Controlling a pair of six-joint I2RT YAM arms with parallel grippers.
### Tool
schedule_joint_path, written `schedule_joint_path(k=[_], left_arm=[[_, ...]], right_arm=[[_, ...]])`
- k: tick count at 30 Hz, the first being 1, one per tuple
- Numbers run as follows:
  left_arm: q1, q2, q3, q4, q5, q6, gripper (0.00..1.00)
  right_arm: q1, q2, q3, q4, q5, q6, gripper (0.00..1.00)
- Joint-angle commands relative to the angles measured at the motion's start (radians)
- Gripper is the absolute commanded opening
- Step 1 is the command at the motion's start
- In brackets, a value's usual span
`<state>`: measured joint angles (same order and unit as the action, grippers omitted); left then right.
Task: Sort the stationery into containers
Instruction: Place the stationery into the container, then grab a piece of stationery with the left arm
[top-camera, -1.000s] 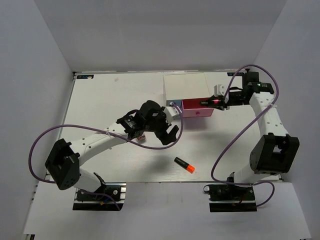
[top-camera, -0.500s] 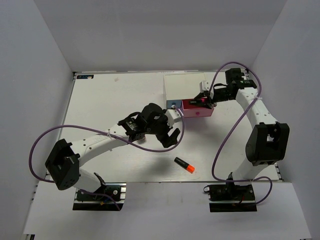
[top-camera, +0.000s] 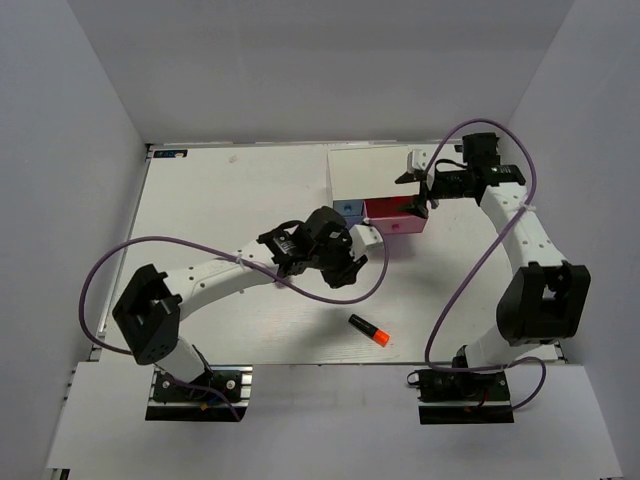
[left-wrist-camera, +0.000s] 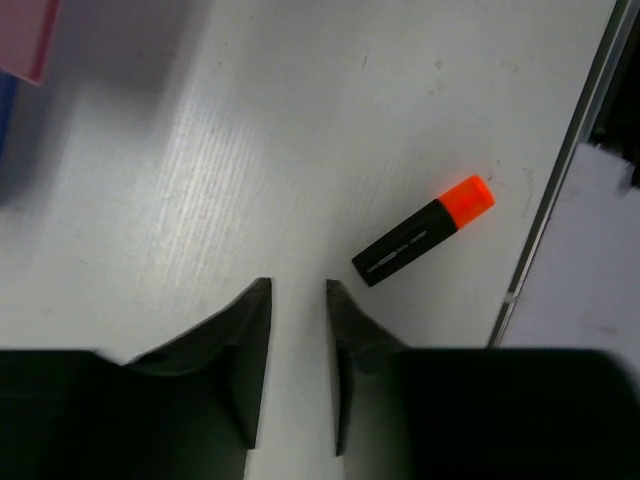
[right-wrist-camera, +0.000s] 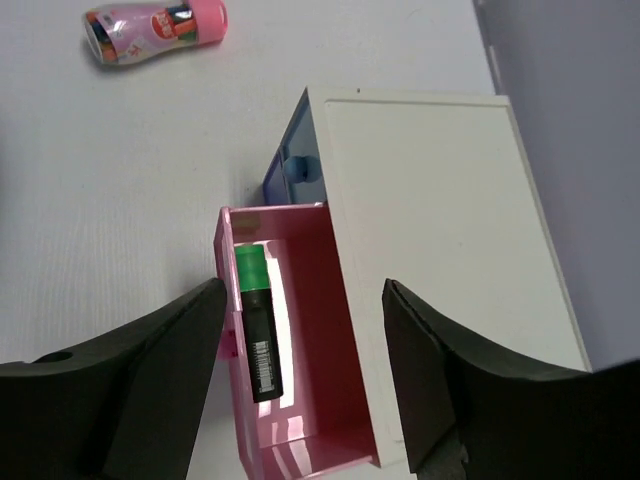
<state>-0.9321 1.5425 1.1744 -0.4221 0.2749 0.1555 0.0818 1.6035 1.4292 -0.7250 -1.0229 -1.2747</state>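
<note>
The white table (top-camera: 220, 200) carried the white drawer box (top-camera: 370, 172) at about one o'clock from its middle. The box's pink drawer (right-wrist-camera: 300, 420) stood pulled out, with the light-blue drawer (right-wrist-camera: 293, 160) shut beside it.

The right gripper (right-wrist-camera: 303, 290) hung over the open pink drawer with its jaws spread wide and nothing between them. In the right wrist view, one finger stood outside the drawer's front wall and the other over the box's white top.

The left gripper (left-wrist-camera: 297, 288) hovered above bare table at about seven o'clock from the box. Its jaws were drawn narrow, a thin strip of table showed between them, and they held nothing.

The green-capped highlighter (right-wrist-camera: 258, 330) lay flat inside the pink drawer, along its front wall, with its cap towards twelve o'clock in the right wrist view. It lay below the spread jaws, at about seven o'clock from their midpoint.

The orange-capped highlighter (left-wrist-camera: 420, 232) lay on the table near the near edge, apart from the left fingertips, at about two o'clock from them in the left wrist view. Its cap pointed away from the jaws.

The pink oblong item (right-wrist-camera: 155, 22) lay on its side on the table at eleven o'clock in the right wrist view, well apart from the box.
</note>
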Motion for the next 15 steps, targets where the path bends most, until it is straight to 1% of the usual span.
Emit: schedule_joint_path(k=[1, 2, 3, 5, 6, 7, 8, 9, 10, 11, 12, 13, 14, 15], left_arm=[[-0.013, 0.034, 0.067, -0.07, -0.005, 0.016, 0.37], [-0.013, 0.044, 0.082, -0.07, 0.006, 0.003, 0.25], [-0.022, 0.053, 0.082, -0.07, 0.018, -0.02, 0.22], [-0.022, 0.074, 0.103, -0.057, 0.029, -0.063, 0.2], [-0.022, 0.086, 0.119, -0.056, 0.018, -0.097, 0.2], [-0.022, 0.103, 0.142, -0.076, 0.009, -0.164, 0.2], [-0.022, 0.123, 0.195, -0.117, 0.009, -0.194, 0.2], [-0.022, 0.142, 0.221, -0.142, 0.009, -0.22, 0.23], [-0.031, 0.178, 0.246, -0.167, 0.027, -0.237, 0.29], [-0.031, 0.191, 0.263, -0.188, 0.041, -0.22, 0.33], [-0.045, 0.191, 0.263, -0.213, 0.041, -0.197, 0.42], [-0.057, 0.191, 0.263, -0.213, 0.053, -0.173, 0.46], [-0.057, 0.191, 0.208, -0.196, 0.053, -0.095, 0.54], [-0.069, 0.176, 0.179, -0.179, 0.053, -0.052, 0.58]], right_arm=[[-0.014, -0.099, -0.032, 0.113, -0.049, 0.153, 0.69], [-0.016, -0.106, -0.041, 0.113, -0.051, 0.161, 0.69], [-0.014, -0.12, -0.047, 0.114, -0.049, 0.17, 0.68], [-0.019, -0.131, -0.073, 0.121, -0.025, 0.214, 0.68], [-0.019, -0.142, -0.084, 0.146, -0.017, 0.25, 0.75], [-0.022, -0.146, -0.093, 0.168, -0.002, 0.265, 0.9], [-0.024, -0.16, -0.13, 0.214, 0.042, 0.279, 0.9], [-0.025, -0.181, -0.148, 0.254, 0.053, 0.364, 0.9], [-0.036, -0.191, -0.192, 0.322, 0.07, 0.392, 0.9], [-0.039, -0.204, -0.231, 0.381, 0.086, 0.414, 0.9], [-0.042, -0.227, -0.242, 0.398, 0.087, 0.46, 0.9], [-0.046, -0.234, -0.271, 0.418, 0.084, 0.472, 0.9], [-0.051, -0.243, -0.283, 0.447, 0.07, 0.489, 0.9], [-0.059, -0.243, -0.288, 0.449, 0.054, 0.504, 0.9]])
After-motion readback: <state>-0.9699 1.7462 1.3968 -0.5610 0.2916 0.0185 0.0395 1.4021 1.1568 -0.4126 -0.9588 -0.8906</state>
